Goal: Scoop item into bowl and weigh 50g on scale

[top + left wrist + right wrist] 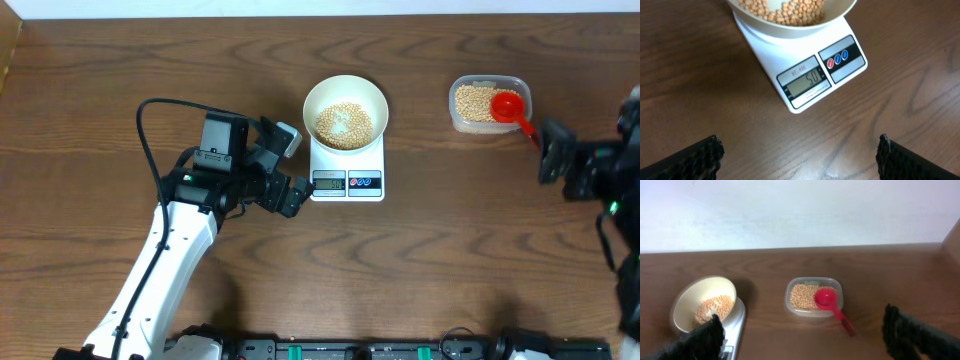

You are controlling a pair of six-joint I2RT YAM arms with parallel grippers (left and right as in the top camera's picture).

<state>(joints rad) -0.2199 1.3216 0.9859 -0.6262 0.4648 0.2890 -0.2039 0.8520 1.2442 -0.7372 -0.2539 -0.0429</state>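
Black-fingered, the left gripper (800, 159) hung spread and empty over the brown table (690, 75). Just beyond it, its own camera caught the scale (805, 85) reading what looked like 50, small but readable from overhead. On the scale sat the white bowl (790, 31) of beans (785, 10). The right gripper (807, 337), likewise wide and empty, faced the clear tub (790, 302), where the red scoop (826, 299) lay.

Soft, even light from above; the bowl (705, 302) casts a faint shadow on the counter (865, 265). The right wrist view looks hazy, perhaps slightly defocused.
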